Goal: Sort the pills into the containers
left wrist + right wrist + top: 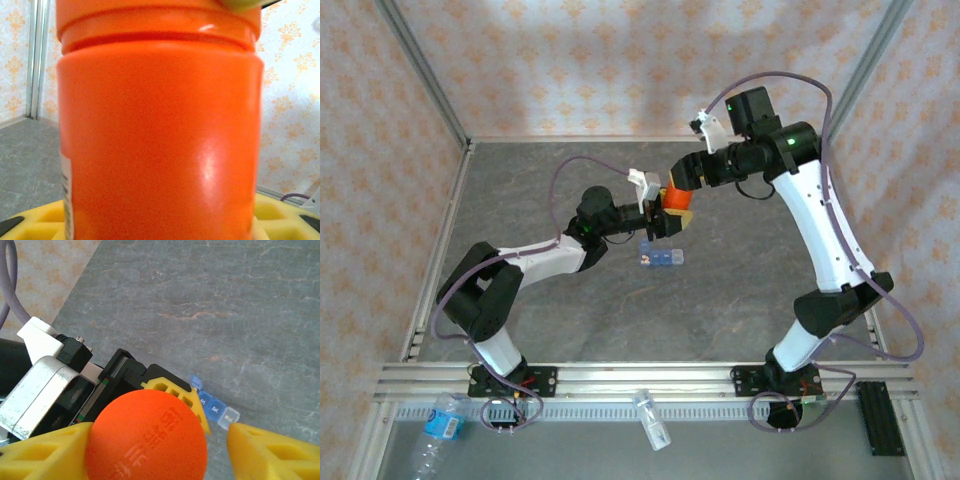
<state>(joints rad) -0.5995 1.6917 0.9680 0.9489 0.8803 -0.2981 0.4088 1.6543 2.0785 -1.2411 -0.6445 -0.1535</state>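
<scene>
An orange vial (672, 200) hangs above the table's middle, with my left gripper (655, 222) shut on its body. In the left wrist view the vial (160, 125) stands close between the yellow fingers (35, 220). My right gripper (160, 450) straddles the vial's round orange cap (147, 437) from above. Its left finger (45, 452) touches the cap, while its right finger (275, 450) stands apart from it. The containers (661, 258), a small blue compartment strip, lie on the table just below the vial, also as the containers (215, 407) in the right wrist view. The pills are hidden.
A clear water bottle (438, 425) lies at the near left past the aluminium rail (640, 378). A small clear bottle (650, 420) lies near the rail's middle. Frame posts and patterned walls bound the grey table (740, 300).
</scene>
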